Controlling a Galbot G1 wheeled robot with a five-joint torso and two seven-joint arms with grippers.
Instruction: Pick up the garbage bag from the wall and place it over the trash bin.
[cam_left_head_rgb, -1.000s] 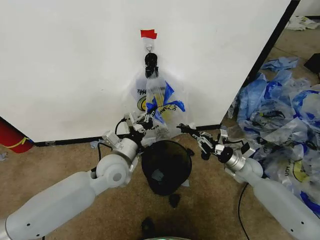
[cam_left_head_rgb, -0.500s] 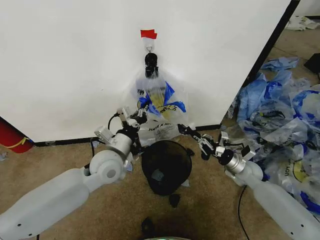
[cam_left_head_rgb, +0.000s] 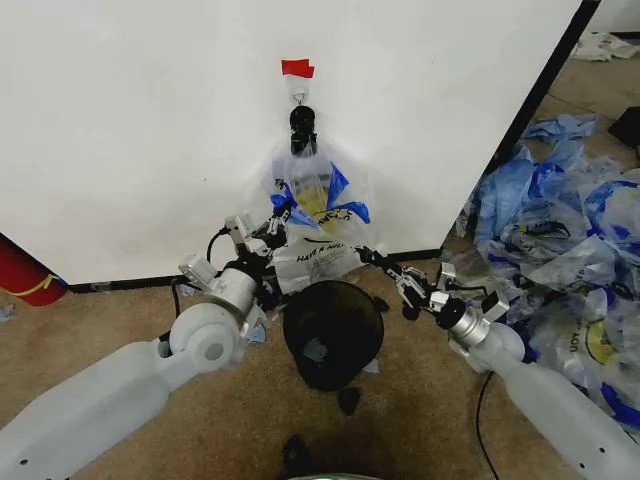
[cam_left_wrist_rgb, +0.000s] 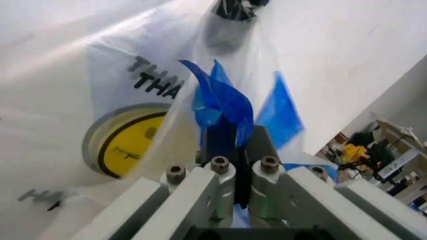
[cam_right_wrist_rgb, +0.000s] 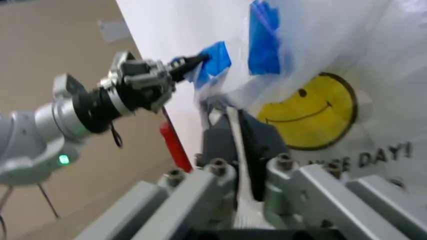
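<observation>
A red cylinder (cam_left_head_rgb: 25, 275) stands at the head view's 9 o'clock edge, against the wall (cam_left_head_rgb: 150, 120). The left arm rises from 7 o'clock, elbow low, forearm angled up toward the wall; its left gripper (cam_left_head_rgb: 277, 215) is pressed together on a blue handle (cam_left_wrist_rgb: 223, 102) of the bag (cam_left_head_rgb: 318, 225), the wrist view showing the plastic pinched between the closed fingers (cam_left_wrist_rgb: 220, 145). The bag hangs flat on the wall at centre, gathered under a black clip (cam_left_head_rgb: 302, 128) below a strip of red tape (cam_left_head_rgb: 297, 68), its yellow smiley and black lettering facing out. Directly beneath, at 6 o'clock of the bag, the black mesh bin (cam_left_head_rgb: 332, 332) sits on the brown carpet, apart from both grippers. The right arm comes in from 5 o'clock, stretched low and nearly level, its right gripper (cam_left_head_rgb: 365, 256) at the bag's lower right corner, fingers (cam_right_wrist_rgb: 257, 145) nearly together with thin plastic between them. A heap of bluish bags (cam_left_head_rgb: 560, 240) lies at 3 o'clock.
</observation>
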